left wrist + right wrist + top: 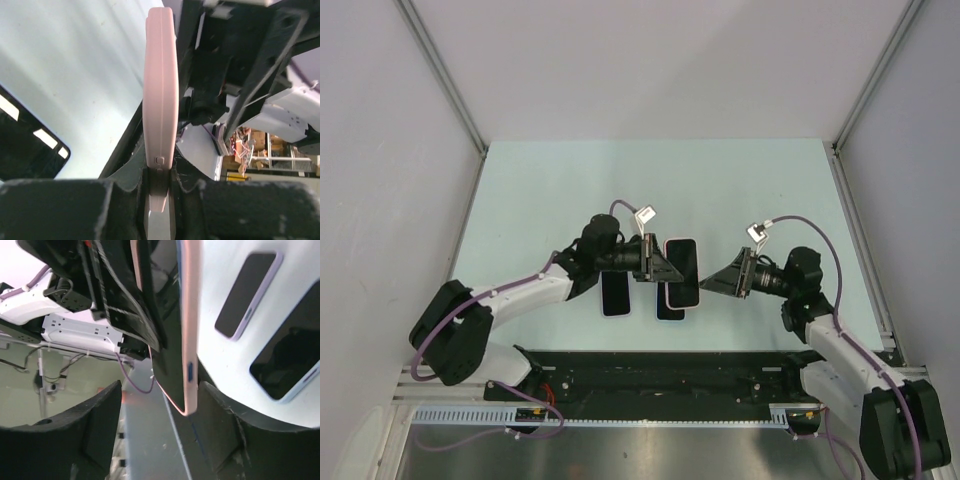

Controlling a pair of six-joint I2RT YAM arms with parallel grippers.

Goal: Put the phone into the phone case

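My left gripper (pixel 663 268) is shut on one long edge of a pink phone case (pixel 682 272) and holds it above the table. The case's face is black; I cannot tell whether a phone sits in it. In the left wrist view the case (pixel 160 90) stands edge-on between my closed fingers (pixel 125 200). My right gripper (pixel 722 281) is open at the case's opposite side. In the right wrist view the pink edge (pixel 190 315) with a blue button lies close to the right finger (pixel 225 420), not gripped. Two dark phones (pixel 615 293) (pixel 670 312) lie flat on the table below.
The two phones have a lilac and a light blue rim in the right wrist view (pixel 247 295) (pixel 290 360). One also shows in the left wrist view (pixel 25 145). The pale table (pixel 650 190) is walled by white panels on three sides. The black base rail (pixel 660 375) runs along the near edge.
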